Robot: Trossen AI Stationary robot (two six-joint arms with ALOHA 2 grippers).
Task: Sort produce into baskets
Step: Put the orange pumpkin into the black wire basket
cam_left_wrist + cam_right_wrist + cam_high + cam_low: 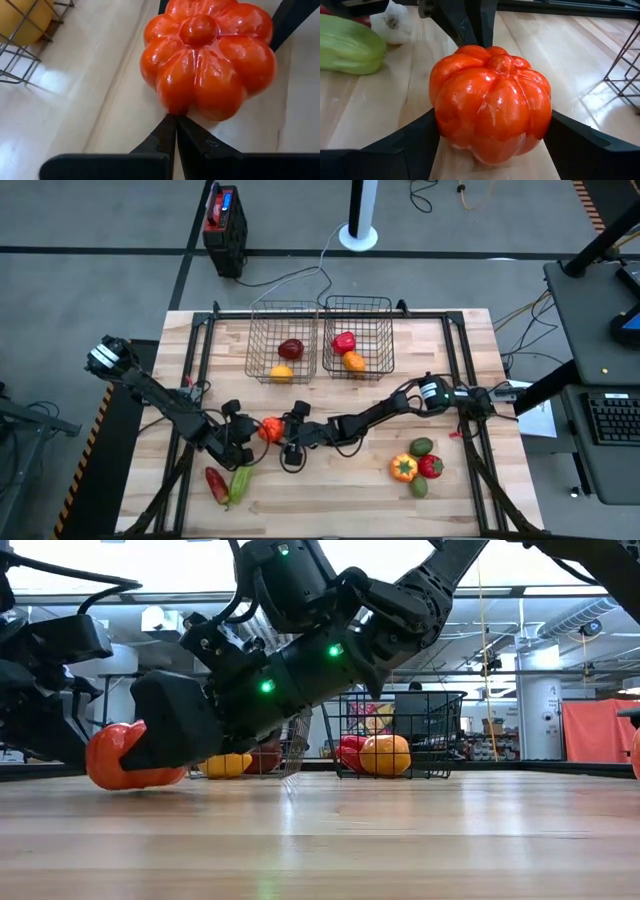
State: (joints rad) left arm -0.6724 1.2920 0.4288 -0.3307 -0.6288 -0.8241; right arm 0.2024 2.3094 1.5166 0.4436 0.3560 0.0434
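Note:
A ribbed red-orange tomato (270, 430) rests on the table near its middle. My right gripper (284, 436) reaches in from the right and is shut on it, one finger on each side (490, 115). My left gripper (250, 438) is shut, with its tips against the tomato's opposite side (172, 120). The two wire baskets (282, 330) (358, 320) stand at the far edge. The left one holds a dark red piece and a yellow piece. The right one holds a red pepper and an orange piece. A long green piece (240, 483) and a red pepper (215, 483) lie at the near left. My left gripper touches the tomato's lower side wall (175, 107) with the tips of its shut fingers, coming low from the table's left. My right gripper pinches the tomato's two opposite sides (440, 135) between its fingers (412, 145), coming nearly level from the table's right. The tomato sits on the table (120, 780), stem knob facing up.
Several pieces lie at the near right: an orange-yellow pepper (403, 468), a red one (431, 466) and two green ones (421, 446) (419, 487). A white garlic bulb (395, 25) lies by the long green piece. A black and red box (224, 225) stands on the floor beyond the table.

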